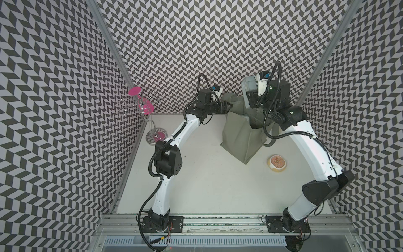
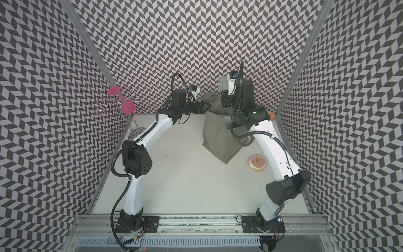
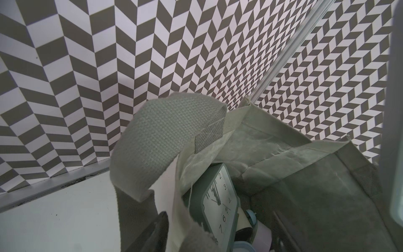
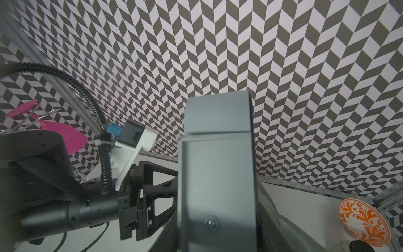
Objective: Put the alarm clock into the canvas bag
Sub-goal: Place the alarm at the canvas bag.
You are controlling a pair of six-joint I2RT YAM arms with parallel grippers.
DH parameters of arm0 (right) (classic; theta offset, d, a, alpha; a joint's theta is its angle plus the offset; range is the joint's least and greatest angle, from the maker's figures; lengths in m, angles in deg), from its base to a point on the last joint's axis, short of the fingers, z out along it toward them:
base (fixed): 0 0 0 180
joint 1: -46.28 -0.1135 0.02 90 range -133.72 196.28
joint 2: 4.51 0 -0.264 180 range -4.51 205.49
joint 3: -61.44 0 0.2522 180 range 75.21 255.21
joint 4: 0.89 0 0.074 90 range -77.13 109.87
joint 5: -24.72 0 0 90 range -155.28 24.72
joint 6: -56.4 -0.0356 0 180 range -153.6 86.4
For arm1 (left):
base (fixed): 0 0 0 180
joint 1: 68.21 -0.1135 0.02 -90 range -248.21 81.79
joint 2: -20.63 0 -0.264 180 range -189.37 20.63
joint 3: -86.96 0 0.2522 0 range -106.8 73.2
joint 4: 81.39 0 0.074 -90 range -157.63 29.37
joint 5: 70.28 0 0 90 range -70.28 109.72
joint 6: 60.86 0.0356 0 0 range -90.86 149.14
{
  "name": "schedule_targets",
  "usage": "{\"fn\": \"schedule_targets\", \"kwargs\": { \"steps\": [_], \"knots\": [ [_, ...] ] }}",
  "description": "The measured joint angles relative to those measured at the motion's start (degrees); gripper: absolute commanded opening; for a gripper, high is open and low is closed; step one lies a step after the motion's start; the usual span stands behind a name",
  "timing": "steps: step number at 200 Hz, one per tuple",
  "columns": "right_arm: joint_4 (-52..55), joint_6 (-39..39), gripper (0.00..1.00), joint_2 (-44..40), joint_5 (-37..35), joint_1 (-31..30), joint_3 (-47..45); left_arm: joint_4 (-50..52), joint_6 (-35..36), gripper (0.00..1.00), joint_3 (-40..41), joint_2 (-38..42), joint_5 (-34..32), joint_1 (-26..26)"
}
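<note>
- Upright at back of table (image 1: 207, 185): bag (image 1: 239, 139), mouth open.
- At bag rim: left gripper (image 1: 229, 107), fingers spread astride the fabric, nothing clenched.
- Above bag mouth: right gripper (image 1: 248, 97), clamped on grey case (image 4: 216, 174); paler front, screw in back, dial not seen; clock or not, cannot tell.
- Down inside bag, tilted: clock (image 3: 220, 203), white dial, grey frame, seen from left wrist.
- On table near bag's front corner: bowl (image 1: 276, 162).
</note>
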Motion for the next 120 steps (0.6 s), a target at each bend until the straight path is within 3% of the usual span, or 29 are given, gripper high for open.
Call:
{"fn": "schedule_targets", "kwargs": {
  "steps": [50, 76, 99, 120],
  "knots": [
    [2.8, 1.6, 0.3, 2.4, 0.7, 0.3, 1.9, 6.5, 3.3, 0.59, -6.9, -3.2, 4.3, 0.0],
    [3.9, 2.9, 0.29, 2.8, 1.6, 1.1, 2.0, 8.2, 5.0, 0.36, -7.8, -3.3, 6.7, -0.2],
    [5.4, 3.8, 0.29, 2.8, 2.5, 2.1, 2.0, 9.6, 5.9, 0.24, -9.0, -3.5, 8.6, -0.6],
    [5.9, 4.3, 0.29, 2.8, 3.2, 2.7, 1.7, 10.1, 6.6, 0.0, -9.3, -3.5, 10.2, -0.9]
  ]
}}
